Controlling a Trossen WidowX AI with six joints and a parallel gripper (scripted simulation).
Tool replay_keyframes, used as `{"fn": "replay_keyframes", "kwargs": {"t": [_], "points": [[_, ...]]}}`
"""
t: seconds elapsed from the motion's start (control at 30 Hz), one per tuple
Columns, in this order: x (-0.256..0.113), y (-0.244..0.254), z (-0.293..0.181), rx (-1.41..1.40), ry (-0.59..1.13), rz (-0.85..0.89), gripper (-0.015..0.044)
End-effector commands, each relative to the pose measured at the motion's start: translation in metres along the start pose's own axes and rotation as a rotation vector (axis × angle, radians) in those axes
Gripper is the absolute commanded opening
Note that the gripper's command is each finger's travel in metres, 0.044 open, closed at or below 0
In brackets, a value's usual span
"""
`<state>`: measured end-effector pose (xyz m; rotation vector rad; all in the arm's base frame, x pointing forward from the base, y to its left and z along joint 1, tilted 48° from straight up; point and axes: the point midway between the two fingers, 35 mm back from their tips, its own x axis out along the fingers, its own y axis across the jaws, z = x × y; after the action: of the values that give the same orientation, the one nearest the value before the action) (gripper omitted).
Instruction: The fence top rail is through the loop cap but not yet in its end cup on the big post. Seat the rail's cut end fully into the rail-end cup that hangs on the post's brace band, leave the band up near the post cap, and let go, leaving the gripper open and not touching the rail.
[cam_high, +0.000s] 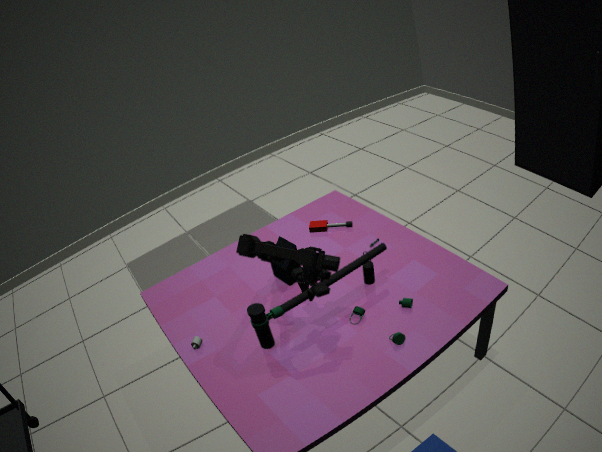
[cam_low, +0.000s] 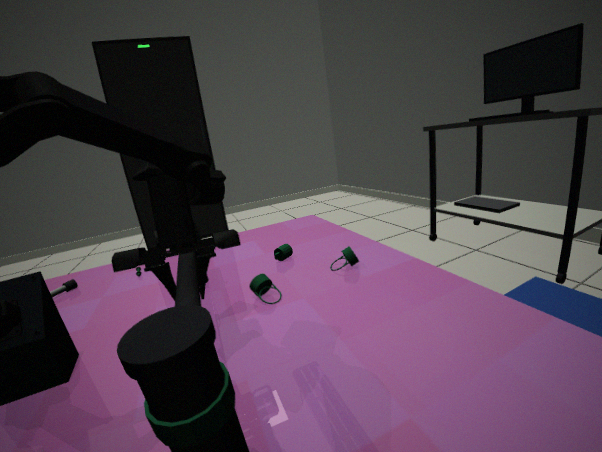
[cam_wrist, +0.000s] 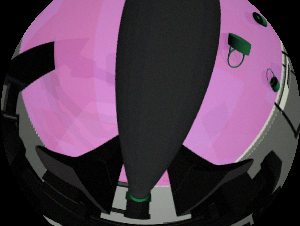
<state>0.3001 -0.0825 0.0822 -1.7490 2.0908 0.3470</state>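
The dark rail (cam_high: 355, 265) (cam_low: 188, 272) (cam_wrist: 167, 75) spans from the small post (cam_high: 369, 274) to the big post (cam_high: 265, 337) (cam_wrist: 137, 210). Its near end meets the green rail-end cup (cam_high: 276, 312) (cam_wrist: 138, 198), in line with it; how deep it sits cannot be told. The cup is hidden in the exterior view. The green brace band (cam_low: 172, 425) is up just below the post cap (cam_high: 256, 309) (cam_low: 167, 335). The rail's far end reaches past the small post, where the loop is barely visible. My gripper (cam_high: 312, 292) (cam_low: 188, 290) (cam_wrist: 146, 137) is shut on the rail's middle part.
Several green fittings, including two looped caps (cam_high: 358, 312) (cam_low: 261, 284) (cam_wrist: 240, 44), lie on the pink table (cam_high: 300, 425) beside the rail. A red-handled tool (cam_high: 318, 226) lies behind the arm. A small white piece (cam_high: 196, 342) lies left of the big post.
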Motion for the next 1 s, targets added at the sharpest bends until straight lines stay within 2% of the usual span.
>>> {"fn": "replay_keyframes", "kwargs": {"t": [0.0, 0.97], "points": [[-0.0027, 0.0001, -0.0001, 0.003, 0.004, -0.005, 0.0000], [-0.0062, 0.0004, -0.0006, 0.003, 0.015, -0.005, 0.0000]]}}
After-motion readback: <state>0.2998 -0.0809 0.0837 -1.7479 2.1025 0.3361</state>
